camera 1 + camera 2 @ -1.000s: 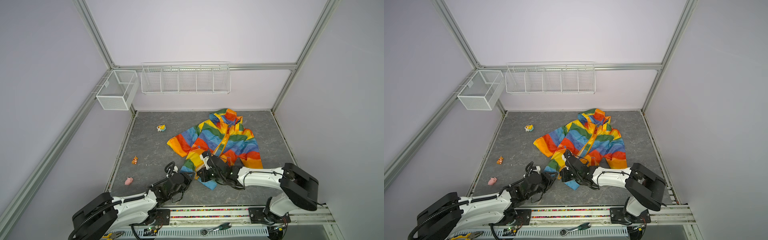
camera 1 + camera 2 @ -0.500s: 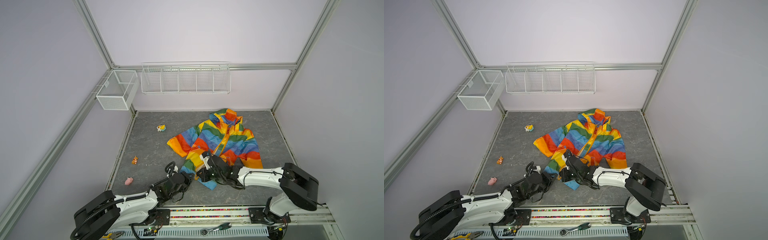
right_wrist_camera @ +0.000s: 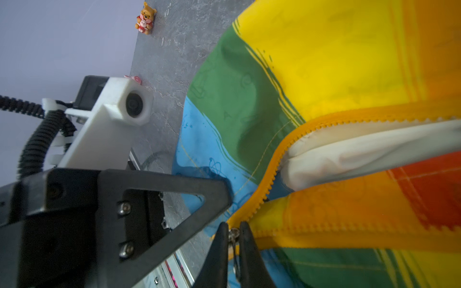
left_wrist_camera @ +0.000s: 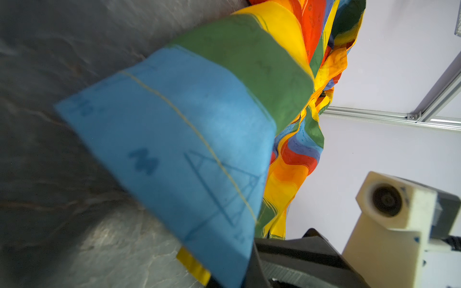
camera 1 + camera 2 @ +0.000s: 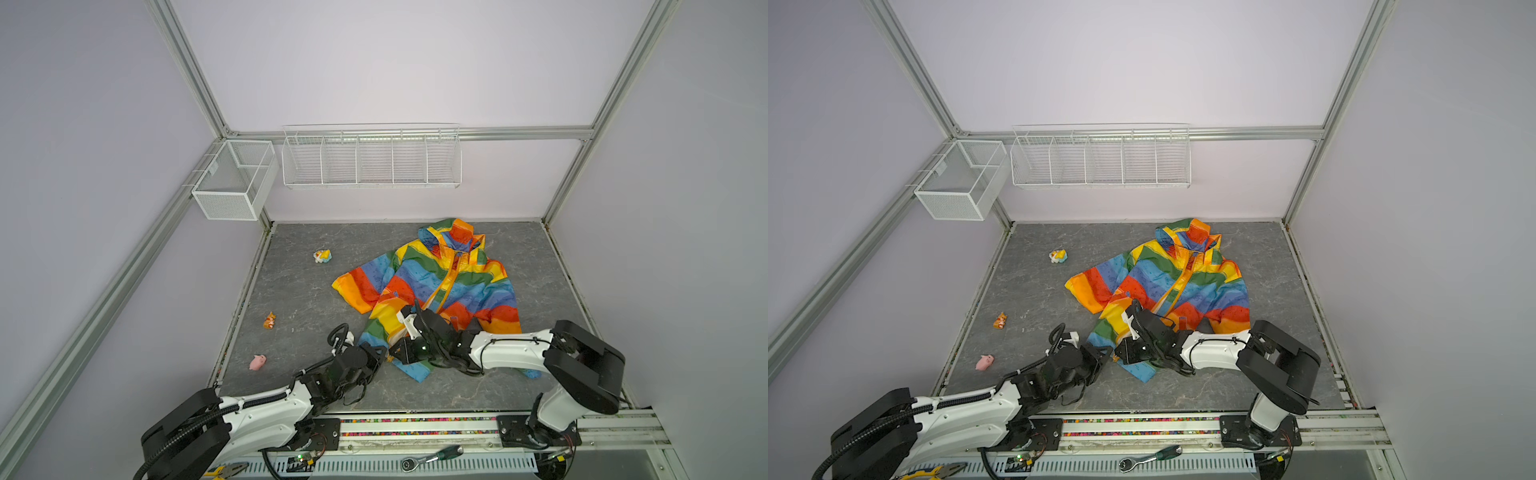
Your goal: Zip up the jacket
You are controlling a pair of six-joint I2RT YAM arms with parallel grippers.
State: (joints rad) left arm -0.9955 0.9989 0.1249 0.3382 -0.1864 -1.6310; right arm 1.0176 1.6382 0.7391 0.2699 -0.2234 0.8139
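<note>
Lying right of centre on the grey mat, hood toward the back wall, the jacket shows cream lining between its parted zipper edges. The right gripper has its fingertips nipped on the metal zipper pull at the base. Just beside it, the left gripper has its fingers pressed together on the blue hem corner. Bare mat lies left of the jacket, where three small toys sit well apart near the left edge. A narrow bare strip separates the hem from the front rail.
</note>
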